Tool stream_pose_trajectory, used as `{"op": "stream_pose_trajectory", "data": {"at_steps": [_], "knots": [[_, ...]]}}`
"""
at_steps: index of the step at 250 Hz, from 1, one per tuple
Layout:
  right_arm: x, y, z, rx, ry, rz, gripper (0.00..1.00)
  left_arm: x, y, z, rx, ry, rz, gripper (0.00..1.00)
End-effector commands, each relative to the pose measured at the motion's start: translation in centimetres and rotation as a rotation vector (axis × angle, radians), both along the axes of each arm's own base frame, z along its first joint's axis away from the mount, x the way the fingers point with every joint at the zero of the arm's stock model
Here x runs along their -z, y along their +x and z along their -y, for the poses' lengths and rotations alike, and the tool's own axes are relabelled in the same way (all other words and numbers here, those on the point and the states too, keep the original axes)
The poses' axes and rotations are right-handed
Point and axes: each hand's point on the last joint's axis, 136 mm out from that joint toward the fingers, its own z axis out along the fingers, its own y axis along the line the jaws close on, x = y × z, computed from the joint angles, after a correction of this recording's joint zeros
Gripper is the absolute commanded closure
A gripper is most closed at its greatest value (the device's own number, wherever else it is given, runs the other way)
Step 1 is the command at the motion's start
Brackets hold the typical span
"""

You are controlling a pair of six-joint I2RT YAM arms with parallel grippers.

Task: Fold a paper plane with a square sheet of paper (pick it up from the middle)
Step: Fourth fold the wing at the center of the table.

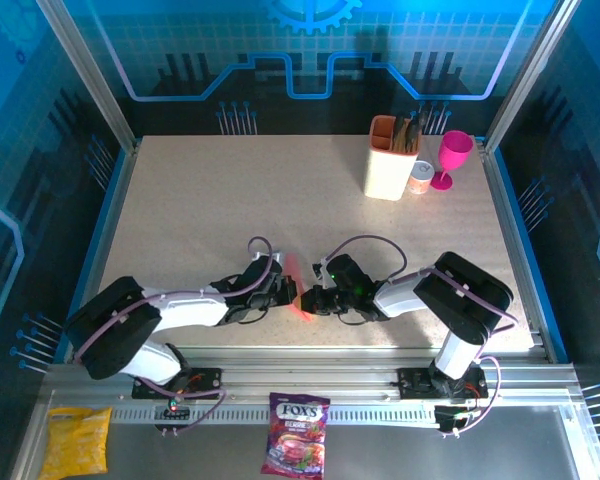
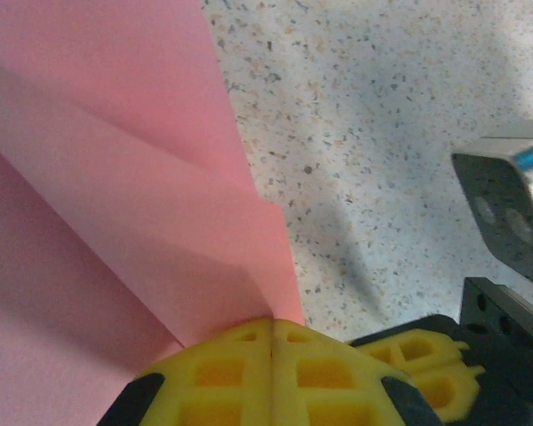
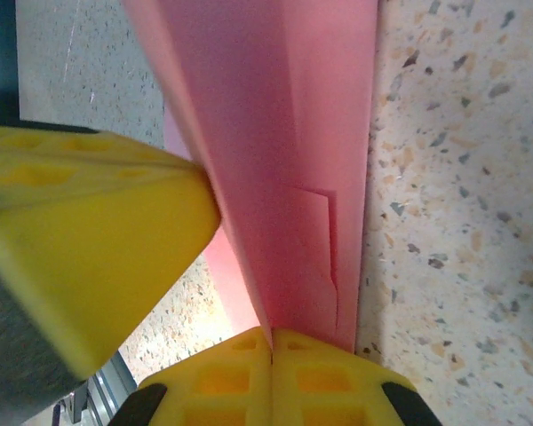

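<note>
The paper plane (image 1: 300, 298) lies at the near middle of the table (image 1: 230, 200), pinched between our two claws where the arms meet. From the left wrist its salmon-pink layers (image 2: 115, 222) run in slanted folds down to a corner at our fingertips. From the right wrist we look along the centre crease (image 3: 284, 177), where a small flap edge lies slightly loose. We cannot tell whether the paper rests on the table or hangs just above it.

Our left gripper (image 1: 285, 293) has its yellow pads pressed together on the paper's corner (image 2: 272, 368). Our right gripper (image 1: 317, 299) is clamped the same way on the crease (image 3: 271, 373). The two sets of fingers nearly touch, and each wrist view shows the other claw just beside its own.

We judge the folding nearly done, with this step a shared hold on the dart. To do it well we should keep both pinches level and move them together, because pulling apart could tear such thin paper. Any twist between the wrists would spoil the crease. If one claw lets go, the one on the crease should hold.

Far right stand a beige utensil holder (image 1: 392, 160) and a magenta goblet (image 1: 452, 158), well apart from our work.
</note>
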Motion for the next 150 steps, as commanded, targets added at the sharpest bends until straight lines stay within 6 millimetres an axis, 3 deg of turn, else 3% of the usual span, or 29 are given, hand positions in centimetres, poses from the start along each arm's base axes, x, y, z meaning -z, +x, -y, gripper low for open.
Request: {"op": "stream_pose_trajectory", "data": {"at_steps": [1, 86, 150], "knots": [[7.4, -4.2, 4.8, 0.006, -0.26, -0.182, 1.0, -1.3, 1.3, 1.3, 0.028, -0.042, 0.043, 1.0], [7.8, -4.3, 4.8, 0.006, -0.259, -0.189, 1.0, -2.2, 1.8, 1.7, 0.026, -0.072, 0.068, 1.0], [7.8, -4.2, 4.7, 0.005, -0.253, -0.191, 1.0, -0.9, 2.9, 1.1, 0.004, -0.062, 0.054, 1.0]]}}
